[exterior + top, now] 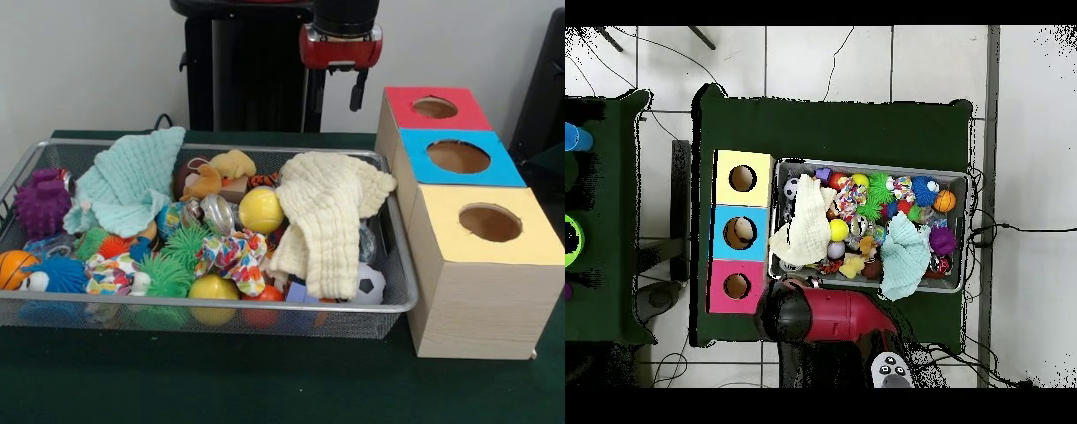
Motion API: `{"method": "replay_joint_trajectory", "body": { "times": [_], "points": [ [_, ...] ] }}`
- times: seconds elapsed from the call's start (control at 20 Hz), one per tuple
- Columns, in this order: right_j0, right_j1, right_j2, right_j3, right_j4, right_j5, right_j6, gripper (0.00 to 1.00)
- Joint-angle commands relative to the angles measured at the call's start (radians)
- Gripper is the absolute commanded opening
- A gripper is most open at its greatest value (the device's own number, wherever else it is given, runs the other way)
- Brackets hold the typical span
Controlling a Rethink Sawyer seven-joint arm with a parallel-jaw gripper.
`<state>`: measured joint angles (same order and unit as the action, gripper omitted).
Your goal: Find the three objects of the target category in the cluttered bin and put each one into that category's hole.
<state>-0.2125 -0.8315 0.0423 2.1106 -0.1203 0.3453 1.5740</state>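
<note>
Closest to us is the wire mesh bin, packed with toys: a yellow ball, a soccer ball, a purple spiky ball, plus a mint cloth and a cream cloth. No readable writing anywhere. The gripper hangs above the bin's back edge, touching nothing; it's set nearly fully open. Beside the bin sit the red, blue and yellow hole boxes.

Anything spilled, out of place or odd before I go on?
Nothing has spilled. Two cloths lie over the toys in the wire bin: a cream cloth and a mint cloth whose corner hangs over the bin's rim, both hiding toys.
</note>
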Motion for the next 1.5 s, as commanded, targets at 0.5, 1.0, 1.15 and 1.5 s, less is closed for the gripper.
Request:
{"method": "replay_joint_trajectory", "body": {
  "times": [0.5,1.0,1.15,1.5],
  "points": [
    [-0.048,0.066,0.118,-0.165,-0.084,-0.012,0.013,1.0],
    [-0.071,0.105,0.141,-0.277,-0.089,0.075,-0.015,1.0],
    [-0.076,0.141,0.144,-0.341,-0.093,0.108,-0.033,1.0],
    [-0.099,0.255,0.168,-0.532,-0.11,0.196,-0.101,1.0]
  ]
}}
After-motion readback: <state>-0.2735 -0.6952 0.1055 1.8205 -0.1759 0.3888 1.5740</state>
